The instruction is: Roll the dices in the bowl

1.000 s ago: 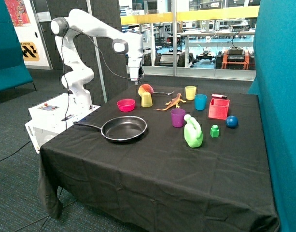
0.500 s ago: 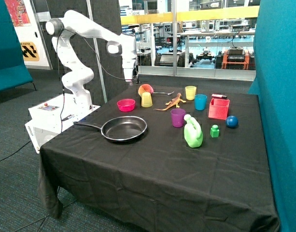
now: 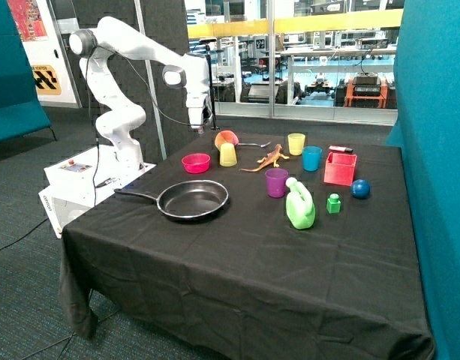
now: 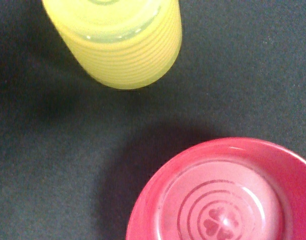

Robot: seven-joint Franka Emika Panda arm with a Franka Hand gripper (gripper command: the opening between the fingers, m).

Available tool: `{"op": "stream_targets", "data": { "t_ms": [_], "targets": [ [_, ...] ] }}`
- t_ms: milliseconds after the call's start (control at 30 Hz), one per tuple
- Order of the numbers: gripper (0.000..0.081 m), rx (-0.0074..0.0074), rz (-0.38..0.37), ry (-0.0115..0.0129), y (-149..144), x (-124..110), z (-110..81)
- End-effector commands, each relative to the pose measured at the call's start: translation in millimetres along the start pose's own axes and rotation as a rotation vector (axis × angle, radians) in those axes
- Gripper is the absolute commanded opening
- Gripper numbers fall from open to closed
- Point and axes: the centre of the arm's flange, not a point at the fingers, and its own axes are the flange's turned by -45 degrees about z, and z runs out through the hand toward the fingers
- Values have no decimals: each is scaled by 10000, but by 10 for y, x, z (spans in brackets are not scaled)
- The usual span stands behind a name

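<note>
Gripper (image 3: 196,129) hangs in the air above the far corner of the table (image 3: 237,255), roughly over the gap between the bowl (image 3: 196,162) and the upturned yellow cup (image 3: 228,154). Touches nothing. Grip state: can't tell, too small in the outside view and not in frame in the wrist view.

Bowl: magenta-pink, upright on the black cloth, just beyond the frying pan (image 3: 192,199), beside the yellow cup but apart from it.

Outside view only: whole layout w/ white arm, orange cup on its side behind the yellow one, toy lizard (image 3: 269,159), purple cup (image 3: 276,182), green jug (image 3: 300,206), red box (image 3: 340,168), blue ball (image 3: 360,188), green block (image 3: 333,203).

Wrist view only: looks straight down into bowl (image 4: 220,192), inside bare w/ ring pattern and heart-clover mark at centre, though part of it is cut off at the edge. Ribbed yellow cup (image 4: 118,40) close by, strip of cloth between them. Dices not seen in either view.
</note>
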Motion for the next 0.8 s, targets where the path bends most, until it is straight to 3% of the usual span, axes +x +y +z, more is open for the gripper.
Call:
{"op": "stream_targets", "data": {
  "t_ms": [0, 67, 167, 367, 767],
  "targets": [
    [540, -22, 97, -10, 17, -7, 29],
    [690, -22, 115, -10, 18, 2, 30],
    [766, -22, 126, -10, 26, 12, 33],
    [793, -22, 147, -10, 54, 13, 38],
    [747, -23, 308, -9, 178, -11, 44]
  ]
}}
